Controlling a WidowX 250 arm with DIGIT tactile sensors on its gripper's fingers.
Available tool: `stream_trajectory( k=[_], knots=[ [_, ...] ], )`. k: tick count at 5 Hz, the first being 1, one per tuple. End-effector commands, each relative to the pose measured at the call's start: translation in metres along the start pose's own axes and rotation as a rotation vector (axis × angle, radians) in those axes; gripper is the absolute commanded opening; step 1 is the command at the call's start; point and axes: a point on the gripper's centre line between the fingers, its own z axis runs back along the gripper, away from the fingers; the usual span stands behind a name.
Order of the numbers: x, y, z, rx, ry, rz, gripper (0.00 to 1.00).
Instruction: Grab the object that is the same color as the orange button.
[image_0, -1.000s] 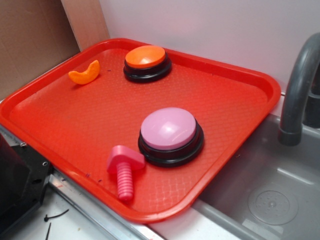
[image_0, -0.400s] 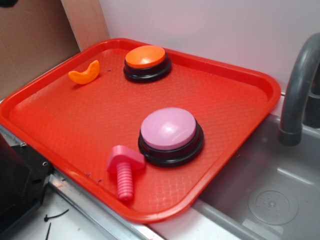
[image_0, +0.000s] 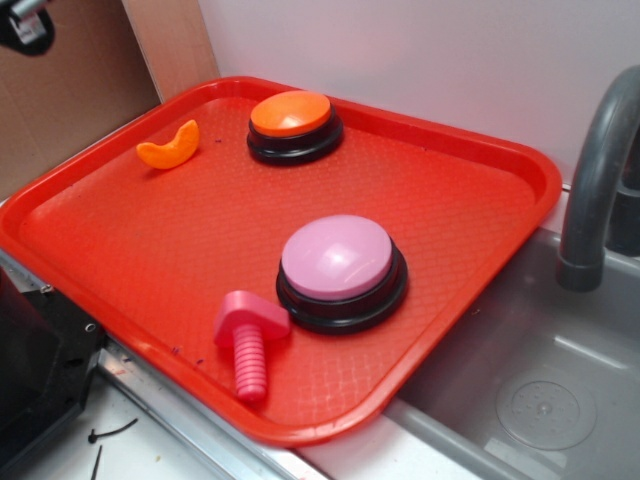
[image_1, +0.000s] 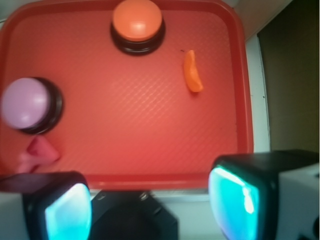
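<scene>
The small orange crescent piece (image_0: 170, 146) lies on the red tray (image_0: 470, 190) at its far left, to the left of the orange button (image_0: 293, 124) on its black base. In the wrist view the crescent (image_1: 192, 71) lies right of the orange button (image_1: 137, 24). My gripper (image_1: 150, 210) is open and empty, high above the tray's near edge, its two cyan pads (image_1: 235, 202) wide apart. In the exterior view only a bit of the gripper (image_0: 25, 22) shows at the top left corner.
A pink-topped button (image_0: 340, 270) on a black base and a pink plastic bolt (image_0: 248, 340) sit at the tray's front. A grey sink (image_0: 540, 390) with a faucet (image_0: 600, 180) lies to the right. Cardboard (image_0: 70, 80) stands at the back left.
The gripper has come into the exterior view at the top left corner. The things on the tray have not moved.
</scene>
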Motion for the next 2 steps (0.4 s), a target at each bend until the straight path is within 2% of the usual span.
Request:
stream_trajectory(
  k=[1, 2],
  knots=[
    [0.042, 0.037, -0.048, 0.076, -0.050, 0.139, 1.00],
    [0.061, 0.046, -0.083, 0.080, -0.046, 0.177, 1.00]
  ],
)
